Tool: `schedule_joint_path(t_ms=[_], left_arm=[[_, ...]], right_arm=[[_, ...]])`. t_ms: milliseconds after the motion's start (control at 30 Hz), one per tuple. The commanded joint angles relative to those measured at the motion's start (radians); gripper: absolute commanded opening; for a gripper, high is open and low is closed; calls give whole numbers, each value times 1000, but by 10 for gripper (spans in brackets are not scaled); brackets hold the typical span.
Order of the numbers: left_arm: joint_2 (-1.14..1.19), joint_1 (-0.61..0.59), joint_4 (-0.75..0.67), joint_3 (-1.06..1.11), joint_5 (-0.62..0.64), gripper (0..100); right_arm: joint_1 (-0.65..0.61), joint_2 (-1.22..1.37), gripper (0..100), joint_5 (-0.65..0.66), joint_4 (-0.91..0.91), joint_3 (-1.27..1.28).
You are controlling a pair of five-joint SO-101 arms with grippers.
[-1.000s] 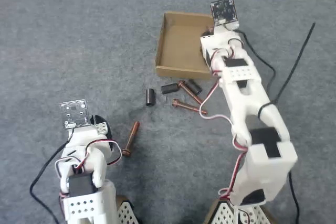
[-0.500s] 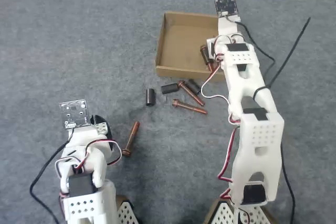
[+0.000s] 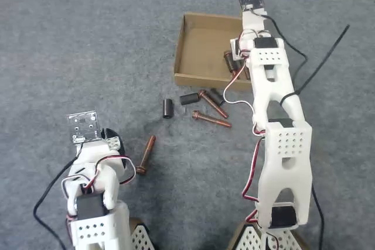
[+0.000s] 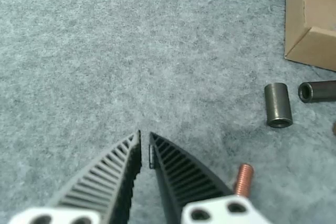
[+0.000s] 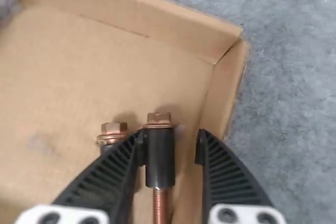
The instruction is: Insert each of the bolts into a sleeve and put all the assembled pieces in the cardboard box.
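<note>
Since the earlier frames, the right arm has been stretched farther out over the cardboard box (image 3: 196, 79), which is set toward the table's far edge. The right gripper (image 5: 171, 135) is left released inside a corner of the box. One finger is touched by an assembled piece (image 5: 159, 156), a copper bolt seated in a black sleeve, while the other finger is kept apart from it. A second bolt head (image 5: 112, 129) is seen just beside it on the box floor. The left gripper (image 4: 145, 136) is clenched on nothing, low over the table near its front edge, and a loose bolt (image 3: 146, 154) is found just beside it. Three black sleeves (image 3: 168, 108) and two further bolts (image 3: 211, 119) are spread on the table near the box's front wall.
</note>
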Motion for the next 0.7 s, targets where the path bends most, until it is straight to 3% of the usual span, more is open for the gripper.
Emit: schedule_joint_path(t_ms=[0, 167, 333, 467, 667], left_arm=[[3, -11, -3, -12, -87, 26], [3, -12, -3, -12, -110, 25], [3, -12, -3, -12, -110, 25], [3, -12, -3, -12, -110, 25], [3, -9, -3, -12, -110, 25]], right_arm=[[7, -30, 129, 2, 93, -121], [7, -30, 129, -2, 321, -250], [7, -30, 129, -141, 542, -373], [-1, -28, 126, -149, 743, -491], [-4, -28, 0, -153, 911, -624]])
